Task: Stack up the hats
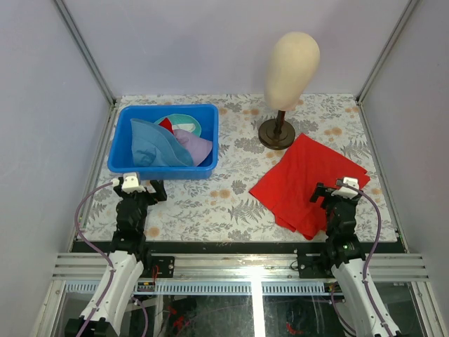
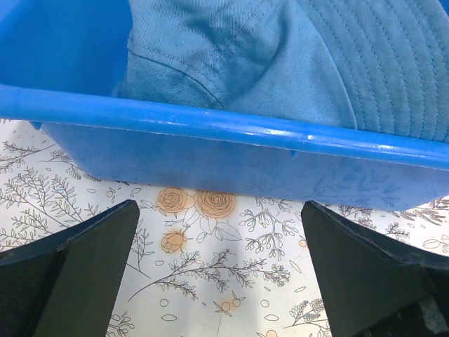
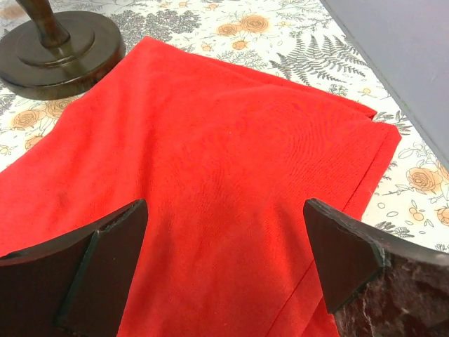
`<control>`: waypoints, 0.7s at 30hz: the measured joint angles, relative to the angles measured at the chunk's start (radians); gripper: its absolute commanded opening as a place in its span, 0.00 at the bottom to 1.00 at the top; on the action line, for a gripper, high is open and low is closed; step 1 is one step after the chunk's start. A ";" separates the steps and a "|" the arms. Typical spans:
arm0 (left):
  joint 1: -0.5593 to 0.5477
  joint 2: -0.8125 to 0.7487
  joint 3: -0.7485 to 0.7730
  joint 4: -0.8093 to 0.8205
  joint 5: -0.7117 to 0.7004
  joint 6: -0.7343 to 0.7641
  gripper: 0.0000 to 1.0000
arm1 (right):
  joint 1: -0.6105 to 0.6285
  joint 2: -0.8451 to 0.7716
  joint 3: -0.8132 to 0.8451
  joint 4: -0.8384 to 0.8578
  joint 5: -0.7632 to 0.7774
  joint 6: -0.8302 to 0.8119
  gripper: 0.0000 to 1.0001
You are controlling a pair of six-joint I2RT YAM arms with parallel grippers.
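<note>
Both grippers stand wide open and hold nothing: the left gripper hangs just in front of the near wall of the bin, and the right gripper hangs over the near part of the red cloth. On the flower-patterned table, the blue bin sits at far left, the flat red cloth lies at right, and the beige mannequin head stands on its dark stand behind the cloth. All the hats lie jumbled in the bin: the blue hat is on top and nearest, the lilac hat is beside it, and the teal hat and a corner of the red hat are behind. No stacking looks begun, so the step in hand is probably the first pick. The left arm must likely rise over the rim and come down on the blue hat's cloth. Only the overhead view shows all four colours. The left wrist view shows the bin's rim close ahead and the blue hat's stitched brim, while the right wrist view shows only cloth and the stand's base.
</note>
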 measured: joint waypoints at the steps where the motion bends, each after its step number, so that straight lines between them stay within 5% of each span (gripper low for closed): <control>1: 0.000 0.000 0.000 0.000 0.000 0.000 1.00 | 0.000 0.006 0.000 0.000 0.000 0.000 0.99; 21: 0.000 0.008 0.003 -0.024 -0.011 0.000 1.00 | 0.000 0.036 0.000 0.014 -0.004 0.000 0.99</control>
